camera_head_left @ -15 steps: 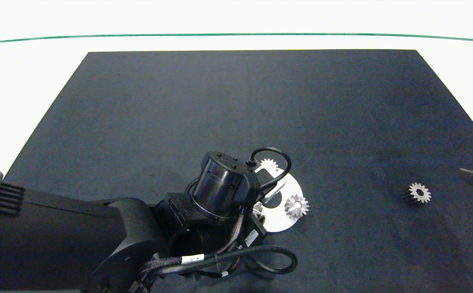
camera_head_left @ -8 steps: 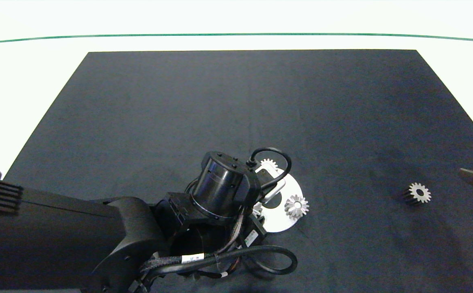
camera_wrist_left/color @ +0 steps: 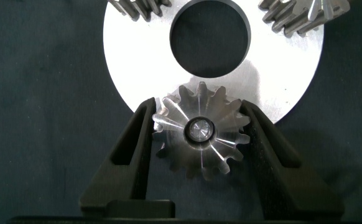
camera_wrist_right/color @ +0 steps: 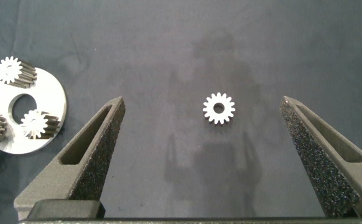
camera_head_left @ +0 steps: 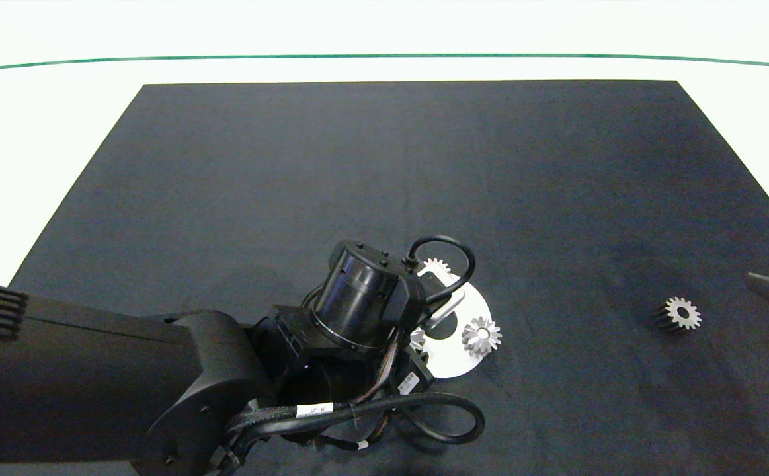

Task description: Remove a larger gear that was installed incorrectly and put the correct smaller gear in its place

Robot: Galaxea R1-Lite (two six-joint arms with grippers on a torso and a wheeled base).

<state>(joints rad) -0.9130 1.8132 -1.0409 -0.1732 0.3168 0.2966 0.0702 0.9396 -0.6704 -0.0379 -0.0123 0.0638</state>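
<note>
**A:** Where is the larger gear [camera_wrist_left/color: 199,137]?

**B:** It sits on the edge of the white ring plate [camera_wrist_left/color: 137,62], right between the two fingers of the left tool [camera_wrist_left/color: 199,146]. Its long pointed teeth touch a finger on each side. So the left tool is clamped on it.

**A:** Is it off the plate yet?

**B:** I don't think so. It looks like it is on its spot on the plate. Two other gears stand at the far side of the plate from the left tool, past the round hole.

**A:** So which step is this?

**B:** I think it is the first one: taking out the wrong gear. The grab looks done. The next move should be a straight lift up, so the teeth don't catch and the plate doesn't slide.

**A:** And the smaller gear [camera_wrist_right/color: 219,109]?

**B:** It lies alone on the dark tabletop [camera_head_left: 358,165], well apart from the plate. The right tool [camera_wrist_right/color: 203,155] hangs over it with its fingers wide apart, not touching it. It looks ready to pick that gear up later.
</note>
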